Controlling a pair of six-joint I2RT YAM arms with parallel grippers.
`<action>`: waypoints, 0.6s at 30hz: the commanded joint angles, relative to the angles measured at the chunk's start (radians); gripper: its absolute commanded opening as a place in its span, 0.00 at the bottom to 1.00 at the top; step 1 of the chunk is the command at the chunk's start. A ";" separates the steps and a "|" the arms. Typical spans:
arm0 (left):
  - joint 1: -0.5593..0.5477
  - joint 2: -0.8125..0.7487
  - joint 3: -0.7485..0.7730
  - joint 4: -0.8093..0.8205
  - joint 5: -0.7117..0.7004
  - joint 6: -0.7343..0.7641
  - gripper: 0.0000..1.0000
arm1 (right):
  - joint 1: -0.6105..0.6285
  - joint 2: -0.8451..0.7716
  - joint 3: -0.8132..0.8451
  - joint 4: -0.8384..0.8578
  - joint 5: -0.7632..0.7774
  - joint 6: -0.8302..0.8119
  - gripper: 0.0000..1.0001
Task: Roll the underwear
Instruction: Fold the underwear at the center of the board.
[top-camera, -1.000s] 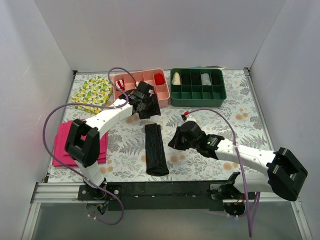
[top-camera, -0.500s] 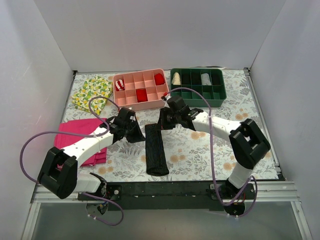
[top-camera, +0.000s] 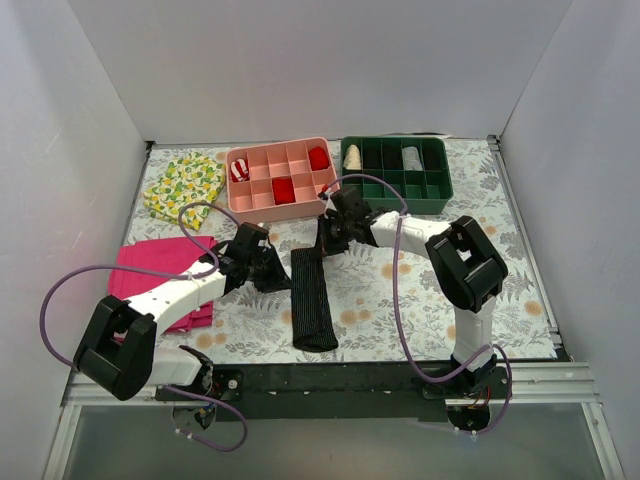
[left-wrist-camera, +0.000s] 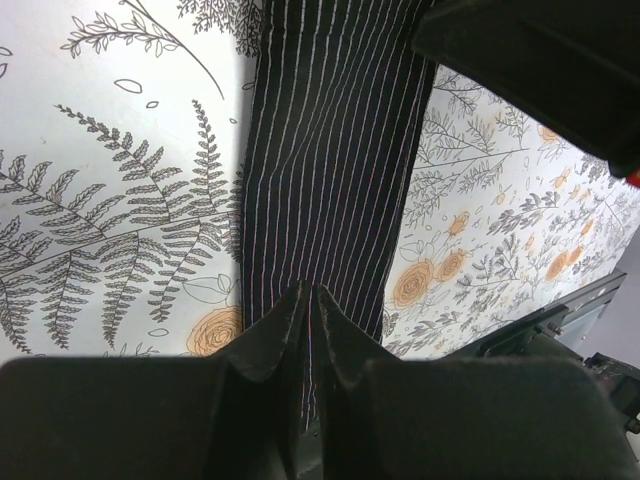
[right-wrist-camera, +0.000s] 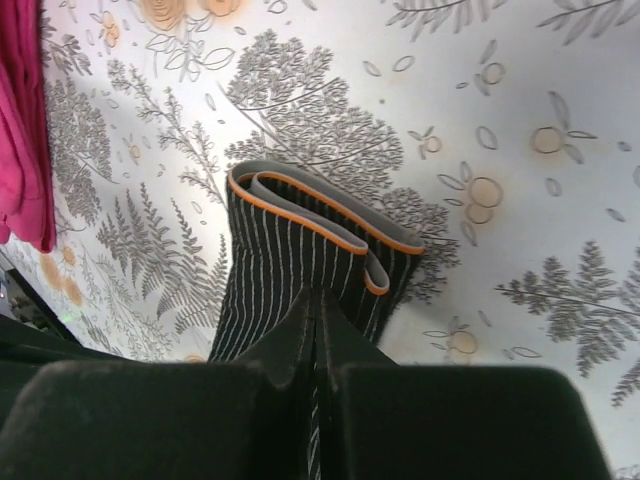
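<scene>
The underwear (top-camera: 312, 298) is a black pin-striped garment folded into a long narrow strip, lying flat on the floral table mat. Its far end shows a grey waistband with orange edging (right-wrist-camera: 320, 215). My left gripper (top-camera: 277, 272) is at the strip's left edge near the far end; in the left wrist view its jaws (left-wrist-camera: 308, 290) are closed together just over the striped fabric (left-wrist-camera: 330, 150). My right gripper (top-camera: 326, 240) is at the strip's far end; its jaws (right-wrist-camera: 316, 296) are closed together over the fabric (right-wrist-camera: 270, 250) just behind the waistband. Neither visibly grips cloth.
A pink divided tray (top-camera: 283, 180) and a green divided tray (top-camera: 395, 172) stand behind the underwear. A yellow lemon-print cloth (top-camera: 185, 185) lies at the far left. A folded magenta cloth (top-camera: 150, 275) lies partly under the left arm and shows in the right wrist view (right-wrist-camera: 20, 130).
The left gripper came from the pink tray down to the strip's left edge. The right arm swung from the near right to the strip's far end. The underwear has not moved.
</scene>
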 joint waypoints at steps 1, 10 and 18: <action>-0.003 -0.006 -0.008 0.019 -0.002 0.003 0.06 | -0.023 0.032 0.044 -0.021 -0.031 -0.045 0.01; -0.003 0.018 0.048 -0.010 -0.055 0.024 0.05 | -0.023 0.062 0.016 -0.007 -0.048 -0.044 0.01; 0.023 0.148 0.249 -0.042 -0.123 0.102 0.06 | -0.023 -0.069 0.009 0.057 -0.106 -0.082 0.01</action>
